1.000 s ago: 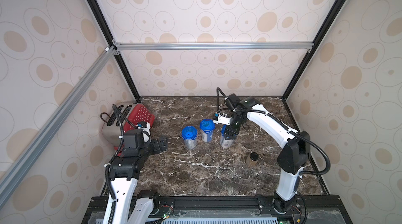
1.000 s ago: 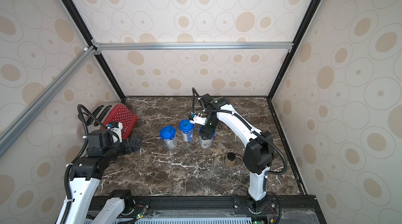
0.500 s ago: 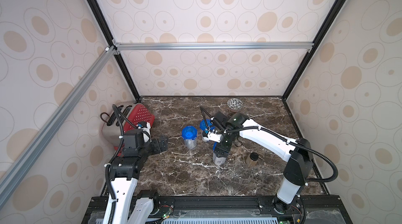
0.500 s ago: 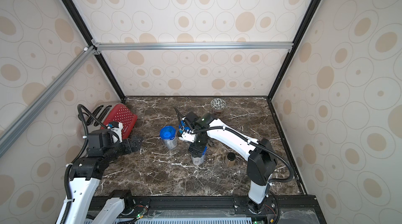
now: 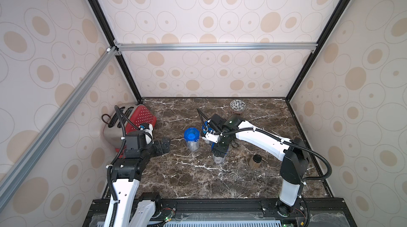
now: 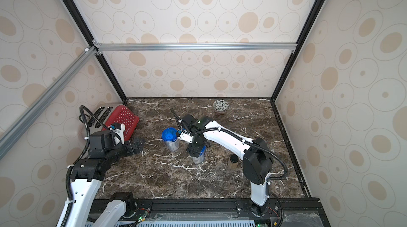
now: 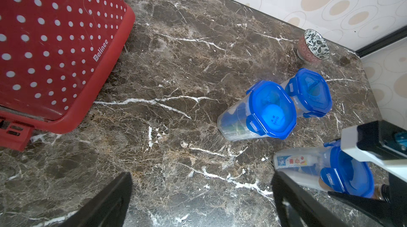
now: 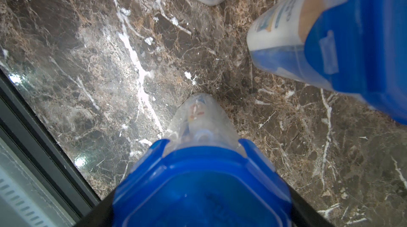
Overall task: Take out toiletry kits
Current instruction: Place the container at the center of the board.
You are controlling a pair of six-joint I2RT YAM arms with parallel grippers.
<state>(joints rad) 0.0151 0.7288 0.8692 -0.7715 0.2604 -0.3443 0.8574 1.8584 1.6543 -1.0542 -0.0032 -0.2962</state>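
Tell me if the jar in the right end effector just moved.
Yes. The jar came forward, out of line with the left jar, and is now about level with the brown jar.

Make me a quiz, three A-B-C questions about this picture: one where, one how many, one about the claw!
1. Where is the patterned bowl? A by the back wall; B at the front edge; C on a lid.
2. How many blue-lidded jars? A one; B three; C five.
3. The right claw is: A open, empty; B hidden; C shut on a jar.
A: it stands near that wall. B: the left wrist view shows three. C: the right wrist view shows the lid clamped.
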